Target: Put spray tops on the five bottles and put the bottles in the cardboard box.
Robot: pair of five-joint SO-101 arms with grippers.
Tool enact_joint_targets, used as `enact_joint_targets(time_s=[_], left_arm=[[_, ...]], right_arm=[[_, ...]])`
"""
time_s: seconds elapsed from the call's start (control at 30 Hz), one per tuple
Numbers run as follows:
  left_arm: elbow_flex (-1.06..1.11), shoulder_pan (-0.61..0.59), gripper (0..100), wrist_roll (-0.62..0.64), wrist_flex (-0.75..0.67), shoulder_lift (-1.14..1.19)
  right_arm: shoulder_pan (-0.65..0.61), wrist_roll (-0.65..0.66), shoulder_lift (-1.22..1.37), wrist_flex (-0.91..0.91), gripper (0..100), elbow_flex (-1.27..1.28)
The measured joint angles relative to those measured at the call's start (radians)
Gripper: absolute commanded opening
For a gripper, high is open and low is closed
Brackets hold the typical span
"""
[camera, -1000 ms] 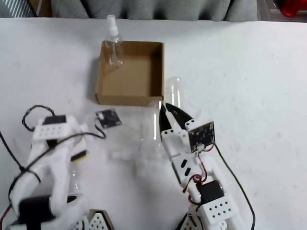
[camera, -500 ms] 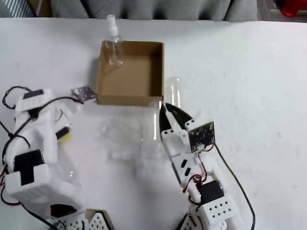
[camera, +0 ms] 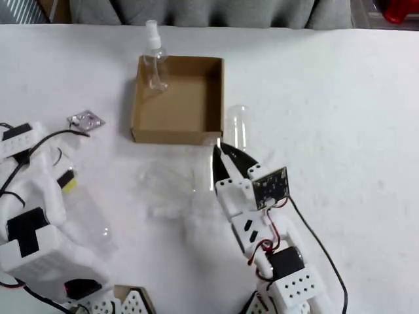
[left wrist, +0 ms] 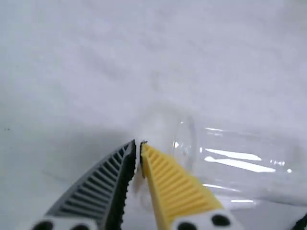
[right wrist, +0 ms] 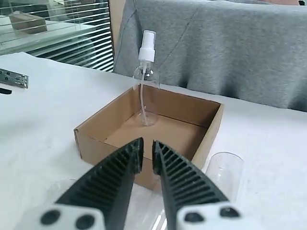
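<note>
The cardboard box (camera: 145, 124) (right wrist: 91, 139) sits open at the table's middle back. A clear bottle with a white spray top (camera: 154, 62) (right wrist: 145, 91) stands in its far left corner. An uncapped clear bottle (camera: 237, 125) (right wrist: 224, 172) lies just outside the box's near right corner. My right gripper (camera: 218, 149) (right wrist: 147, 144) hovers beside it, jaws slightly open, holding nothing. Other clear bottles lie in front of the box (camera: 167, 186). At the left, my left gripper (camera: 67, 182) (left wrist: 139, 144) is shut, and a lying clear bottle (camera: 91, 222) (left wrist: 230, 160) rests against its yellow finger (left wrist: 168, 182).
A white cloth covers the table (camera: 340, 118), with open room on the right half. A grey upholstered seat (right wrist: 216, 43) runs behind the far edge. Window blinds (right wrist: 53, 28) show at the far left. Both arm bases stand at the near edge.
My left arm has swung left, away from the box front, to the table's left side. My right gripper has edged slightly toward the box corner.
</note>
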Motion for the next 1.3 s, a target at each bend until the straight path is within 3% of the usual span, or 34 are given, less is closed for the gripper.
enact_joint_targets(time_s=[0.2,0.4,0.67,0.87,1.13,1.3], left_arm=[[-0.026,0.0,3,0.023,0.06,-0.087],[0.081,0.034,12,0.06,0.071,-0.331],[0.393,0.19,13,0.121,0.074,-0.674],[0.539,0.31,14,0.121,0.074,-0.787],[0.571,0.285,36,0.186,0.074,-0.801],[0.631,0.236,38,0.215,0.005,-0.801]], right_arm=[[-0.003,0.0,0.0,0.0,1.6,0.0],[-0.005,0.0,0.0,0.0,1.6,0.0],[-0.005,0.0,0.0,0.0,1.6,0.0],[-0.006,0.0,0.0,0.0,1.6,0.0],[-0.006,0.0,0.0,0.0,1.6,0.0],[-0.006,0.0,0.0,0.0,1.6,0.0]])
